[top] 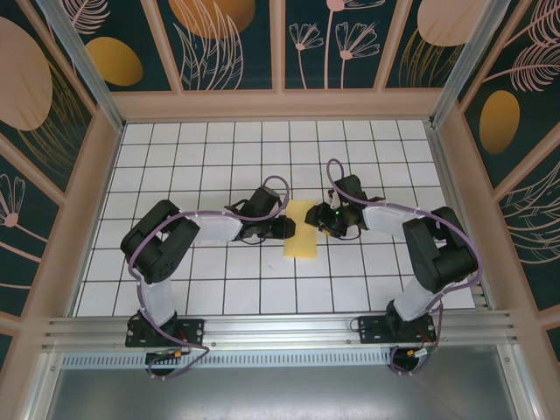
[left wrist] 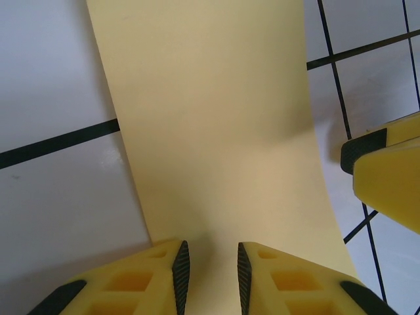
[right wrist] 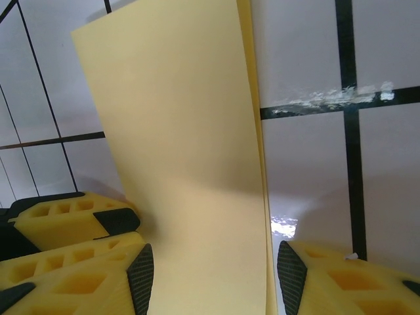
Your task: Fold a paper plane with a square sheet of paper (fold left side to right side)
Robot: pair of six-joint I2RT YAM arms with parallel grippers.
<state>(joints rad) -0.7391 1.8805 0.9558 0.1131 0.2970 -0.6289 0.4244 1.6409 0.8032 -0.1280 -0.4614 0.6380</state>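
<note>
Square sheet of paper on the mid tabletop, left gripper at its left edge, right gripper at its right edge, astride it, the two facing each other across the sheet.

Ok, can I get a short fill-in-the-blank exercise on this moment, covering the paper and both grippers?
1. The square sheet of paper is coloured ___.
2. It sits ___ the left gripper and the right gripper.
3. The right gripper's jaws stand ___, one on each side of the paper.
4. The white table carries ___ grid lines.
Missing words: yellow; between; open; black.
</note>
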